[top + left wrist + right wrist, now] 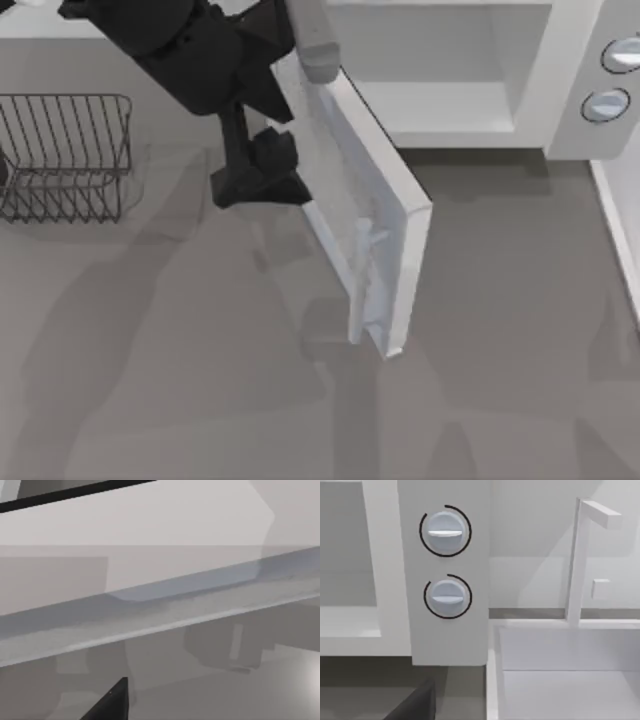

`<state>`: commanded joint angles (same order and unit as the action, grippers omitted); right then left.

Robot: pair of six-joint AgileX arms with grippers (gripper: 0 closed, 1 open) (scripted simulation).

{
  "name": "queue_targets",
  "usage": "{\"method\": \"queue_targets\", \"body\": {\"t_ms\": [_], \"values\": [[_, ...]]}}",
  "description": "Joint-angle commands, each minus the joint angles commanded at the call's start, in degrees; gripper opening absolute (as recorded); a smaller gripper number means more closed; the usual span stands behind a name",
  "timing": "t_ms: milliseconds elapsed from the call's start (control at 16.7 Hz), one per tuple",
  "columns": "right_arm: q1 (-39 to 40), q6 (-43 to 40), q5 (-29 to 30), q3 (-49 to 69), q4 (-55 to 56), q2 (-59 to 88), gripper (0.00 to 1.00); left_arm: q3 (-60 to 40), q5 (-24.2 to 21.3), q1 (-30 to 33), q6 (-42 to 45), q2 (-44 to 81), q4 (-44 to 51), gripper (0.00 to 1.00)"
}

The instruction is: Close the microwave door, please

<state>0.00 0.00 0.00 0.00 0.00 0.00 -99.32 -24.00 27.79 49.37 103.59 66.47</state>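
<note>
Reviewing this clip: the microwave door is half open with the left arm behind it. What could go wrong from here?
1. The left gripper sits against the outer face of the microwave door, away from the handle; it could slide along the smooth panel instead of pushing it.
2. The door stands well open from the microwave body; a short push may leave it ajar.
3. The wire rack lies near the arm and might be clipped.
</note>
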Motion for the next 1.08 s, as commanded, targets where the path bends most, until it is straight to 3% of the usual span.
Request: {"method": "queue_targets", "body": {"t_ms": [600, 1080], "values": [[0.0, 0.0, 0.0, 0.0, 0.0, 0.0, 1.00, 0.0, 0.0, 0.0, 0.0, 0.0, 0.0, 0.02], [0.0, 0.0, 0.0, 0.0, 0.0, 0.0, 1.00, 0.0, 0.0, 0.0, 0.0, 0.0, 0.0, 0.00]]}}
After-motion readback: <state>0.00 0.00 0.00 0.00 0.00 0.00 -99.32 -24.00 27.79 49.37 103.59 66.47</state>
